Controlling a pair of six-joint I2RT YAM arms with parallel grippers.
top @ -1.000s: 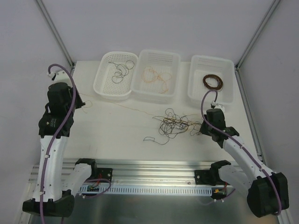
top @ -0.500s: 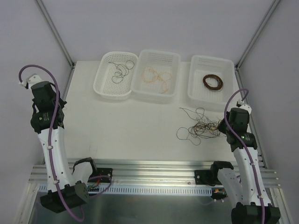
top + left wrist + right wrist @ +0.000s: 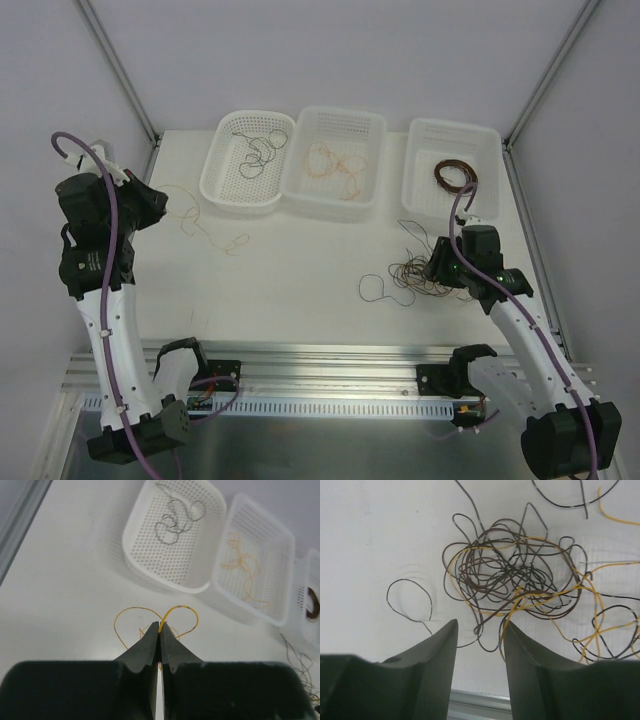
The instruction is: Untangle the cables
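**Item 1: tangle of hair-thin black, brown and orange-yellow cables** (image 3: 510, 575). It lies on the white table (image 3: 300, 290) at the right, just near of the right-hand basket. The mass is spread mostly left to right. One loose black loop reaches out to the left, and stray strands run far-right toward the basket.

**Item 2: single orange-yellow wire** (image 3: 181, 607). It lies at the far left, well apart from the tangle. Its length runs from the left gripper rightward and nearer, in slack loops.

**Item 3: left gripper** (image 3: 160, 630). The jaws are pressed together on the orange-yellow wire, probably to carry it to a basket.

**Item 4: right gripper** (image 3: 480, 626). The jaws are parted with nothing pinched, and they sit just near of the tangle with a black strand lying between them. It looks placed to take a fresh hold.

**Item 5: three white perforated plastic baskets along the far edge**, evidently sorted by colour.
- Left basket (image 3: 240, 203): a black wire (image 3: 258, 150).
- Middle basket (image 3: 330, 205): an orange wire (image 3: 335, 160).
- Right basket (image 3: 455, 124): a wound dark-brown ring (image 3: 455, 176).
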